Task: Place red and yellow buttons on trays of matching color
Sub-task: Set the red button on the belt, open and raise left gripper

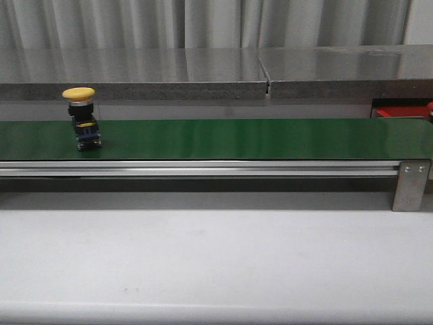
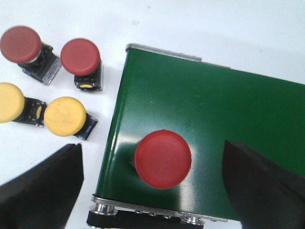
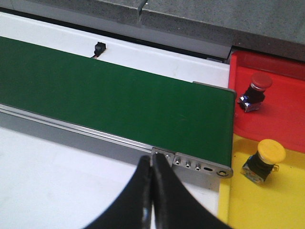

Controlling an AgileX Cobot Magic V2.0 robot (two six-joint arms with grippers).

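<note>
- Standing upright on the green belt (image 1: 223, 139), near its left end in the front view, is a yellow button (image 1: 81, 116); cap up, dark base on the belt.
- Left wrist view: a red button (image 2: 162, 159) sits on the belt's end, red cap facing the cam, base hidden under the cap.
- Left gripper (image 2: 152, 188) hangs over that red btn, jaws wide apart, one dark finger (image 2: 43, 191) each side, nothing held; can't tell if fingers touch the belt.
- Beside the belt end, on the white table (image 2: 228, 33): two spare reds (image 2: 80, 57) & two spare yellows (image 2: 65, 116), in a loose cluster, reds in one row, yellows in the other.
- Right wrist view: red tray (image 3: 286, 105) & yellow tray (image 3: 267, 210) lie just past the belt's other end, side by side, touching.
- Red tray holds one red btn (image 3: 256, 90), standing upright.
- Yellow tray holds one yellow btn (image 3: 264, 160), also upright.
- Right gripper (image 3: 152, 191): jaws pressed together, empty, above the belt's metal rail (image 3: 95, 136).
- Behind the belt: grey ledge (image 1: 203, 71) & pale curtain (image 1: 203, 24).
</note>
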